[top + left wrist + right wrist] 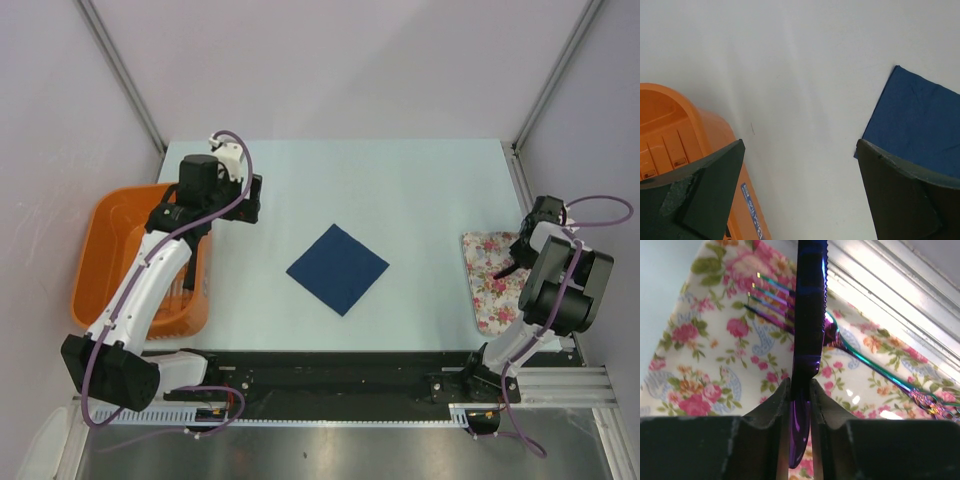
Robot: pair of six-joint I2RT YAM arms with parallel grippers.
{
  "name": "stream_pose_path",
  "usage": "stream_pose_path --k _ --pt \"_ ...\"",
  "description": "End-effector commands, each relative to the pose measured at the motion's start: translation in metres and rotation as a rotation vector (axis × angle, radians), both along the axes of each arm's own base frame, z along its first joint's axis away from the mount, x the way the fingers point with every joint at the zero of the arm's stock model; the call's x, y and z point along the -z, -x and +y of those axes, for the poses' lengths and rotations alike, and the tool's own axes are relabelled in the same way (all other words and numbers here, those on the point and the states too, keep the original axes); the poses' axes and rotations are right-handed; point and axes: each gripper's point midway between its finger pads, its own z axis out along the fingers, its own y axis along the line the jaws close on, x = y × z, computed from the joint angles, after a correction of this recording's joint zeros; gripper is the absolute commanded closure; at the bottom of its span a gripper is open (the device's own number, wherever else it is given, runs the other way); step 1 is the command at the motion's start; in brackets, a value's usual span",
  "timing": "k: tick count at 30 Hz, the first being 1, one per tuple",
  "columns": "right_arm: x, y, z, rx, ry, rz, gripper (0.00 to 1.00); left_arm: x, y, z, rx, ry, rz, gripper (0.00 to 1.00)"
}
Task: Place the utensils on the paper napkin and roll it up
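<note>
The navy paper napkin (338,268) lies flat as a diamond mid-table; its corner shows in the left wrist view (920,125). My right gripper (801,387) is shut on a purple knife (810,305) with a serrated edge, held over the floral cloth (492,280). A purple-green fork (840,340) lies on that cloth (705,355) under the knife. In the top view the right gripper (516,258) is over the cloth at the table's right edge. My left gripper (800,165) is open and empty above bare table, between the napkin and an orange basket; it shows in the top view (252,200).
An orange plastic basket (120,240) stands at the table's left edge, seen also in the left wrist view (675,130). A metal frame rail (900,290) runs along the table edge just beyond the floral cloth.
</note>
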Motion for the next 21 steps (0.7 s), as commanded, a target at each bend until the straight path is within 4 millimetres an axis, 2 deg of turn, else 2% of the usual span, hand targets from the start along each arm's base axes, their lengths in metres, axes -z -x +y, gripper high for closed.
stream_pose_path --k 1,7,9,11,13,14,16,17,19,20,21 --pt "-0.031 0.000 0.005 -0.078 0.020 -0.057 1.00 -0.004 0.004 -0.003 0.023 0.009 -0.027 0.00" --pt "-0.064 -0.002 0.022 -0.188 0.029 -0.127 1.00 -0.004 0.009 -0.007 0.041 0.025 -0.023 0.00" --pt "-0.074 -0.004 0.036 -0.266 0.008 -0.147 1.00 -0.002 0.010 -0.007 0.042 0.026 -0.021 0.00" --pt "-0.092 -0.015 0.064 -0.391 -0.017 -0.204 1.00 -0.003 0.011 -0.008 0.050 0.032 -0.028 0.00" --pt "-0.101 -0.017 0.086 -0.477 -0.014 -0.206 1.00 -0.001 0.013 -0.010 0.059 0.041 -0.025 0.00" --pt "-0.110 -0.024 0.117 -0.576 -0.042 -0.242 1.00 -0.002 0.015 -0.013 0.073 0.054 -0.030 0.00" --pt "-0.120 -0.029 0.149 -0.672 -0.048 -0.272 1.00 0.000 0.019 -0.016 0.090 0.074 -0.029 0.00" --pt "-0.125 -0.032 0.181 -0.757 -0.057 -0.285 1.00 -0.001 0.022 -0.019 0.105 0.089 -0.036 0.00" --pt "-0.133 -0.035 0.216 -0.819 -0.064 -0.306 1.00 -0.001 0.028 -0.022 0.113 0.116 -0.048 0.00" --pt "-0.133 -0.034 0.252 -0.904 -0.071 -0.306 1.00 0.001 0.030 -0.023 0.118 0.122 -0.045 0.00" --pt "-0.136 -0.036 0.268 -0.930 -0.070 -0.316 1.00 0.003 0.031 -0.024 0.096 0.154 -0.029 0.00"
